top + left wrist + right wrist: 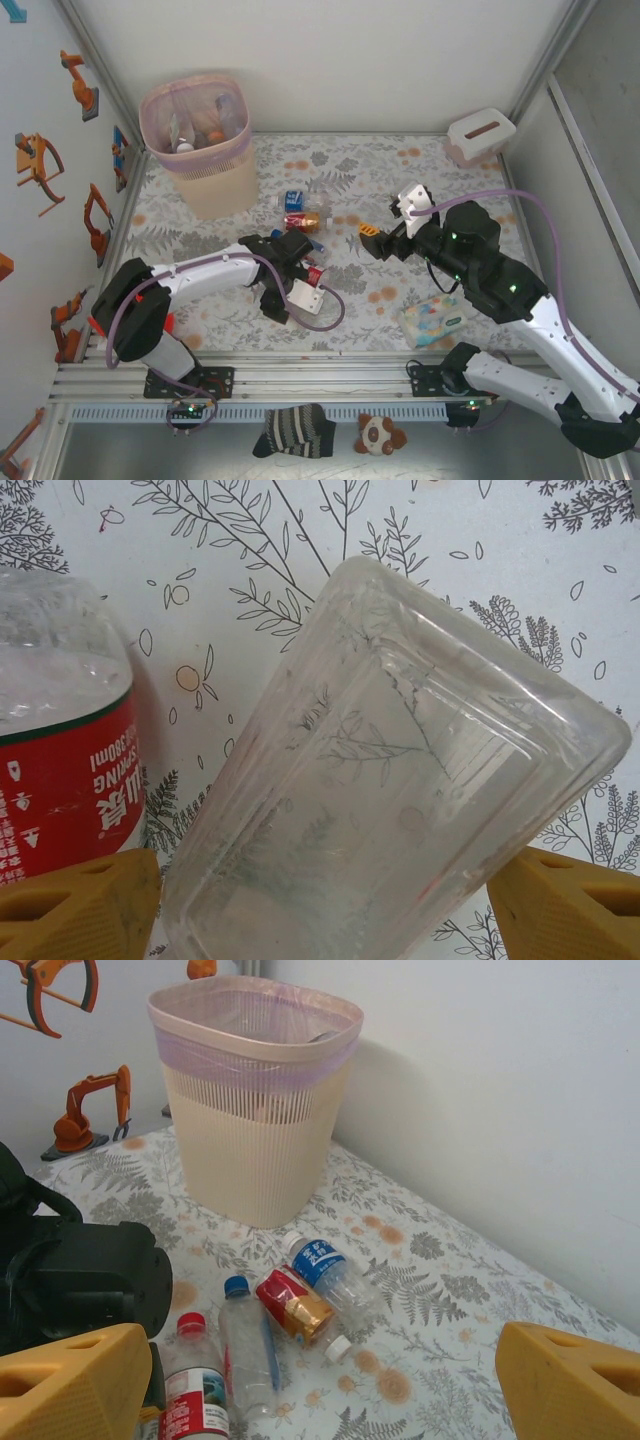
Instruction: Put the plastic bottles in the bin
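Observation:
The beige bin point(197, 140) with a pink liner stands at the far left corner and holds several bottles. It also rises ahead in the right wrist view point(255, 1100). My left gripper point(325, 900) is open, its yellow fingers astride a clear square bottle point(400, 770) lying on the cloth. A red-labelled bottle point(60, 770) lies just beyond it. From above, the left gripper point(300, 268) sits at table centre. A blue-labelled bottle point(325, 1265), a red-and-gold one point(297, 1308) and a blue-capped clear one point(248, 1350) lie beyond. My right gripper point(320, 1390) hovers open and holds nothing.
A white tissue box point(480, 135) stands at the far right corner. A pastel wipes pack point(433, 320) lies near the right arm. A striped sock point(295, 430) and a plush toy point(380, 435) lie below the table's front rail. Walls close in left, back and right.

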Controlling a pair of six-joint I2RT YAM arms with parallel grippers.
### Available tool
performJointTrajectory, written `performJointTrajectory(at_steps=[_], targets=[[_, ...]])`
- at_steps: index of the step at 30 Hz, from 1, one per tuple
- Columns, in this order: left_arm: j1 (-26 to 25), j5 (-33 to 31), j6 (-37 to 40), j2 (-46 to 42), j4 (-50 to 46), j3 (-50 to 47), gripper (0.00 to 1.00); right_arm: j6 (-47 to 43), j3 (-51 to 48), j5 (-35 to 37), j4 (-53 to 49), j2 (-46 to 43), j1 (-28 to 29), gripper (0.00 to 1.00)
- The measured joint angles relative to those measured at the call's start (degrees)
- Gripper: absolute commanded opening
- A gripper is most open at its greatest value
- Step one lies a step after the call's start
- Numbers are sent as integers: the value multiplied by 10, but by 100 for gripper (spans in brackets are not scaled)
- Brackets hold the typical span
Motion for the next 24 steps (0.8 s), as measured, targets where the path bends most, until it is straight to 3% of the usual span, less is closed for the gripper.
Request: performJointTrajectory(at_steps=[13, 24], targets=[[0, 3, -7, 35, -19, 22, 88, 0, -7, 3, 0, -9, 0, 88], [0, 10, -22, 36, -43, 34, 72, 0, -10, 13, 0, -18, 0, 88]])
